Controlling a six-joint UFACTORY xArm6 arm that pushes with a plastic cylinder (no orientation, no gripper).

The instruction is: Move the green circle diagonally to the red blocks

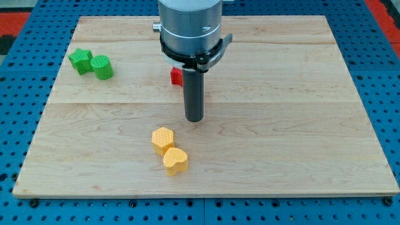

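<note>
Near the middle of the wooden board, in the single camera view, my tip was seen resting on bare wood, touching no block; the rod carries no pincer, so nothing was held and no opening could be reported. Well away to the view's left of the tip and somewhat toward the view's top, the green circle was found standing upright, touching a green star-like block on its left. Just behind the rod, a red block was partly hidden, so its shape and the number of red pieces could not be told. Below the tip, slightly left, a yellow hexagon and a yellow heart were seen touching. The circle was judged light, rigid and easily slid, its round wall likely to roll off an off-centre push; contact was best made on its right side. No containers were visible.
</note>
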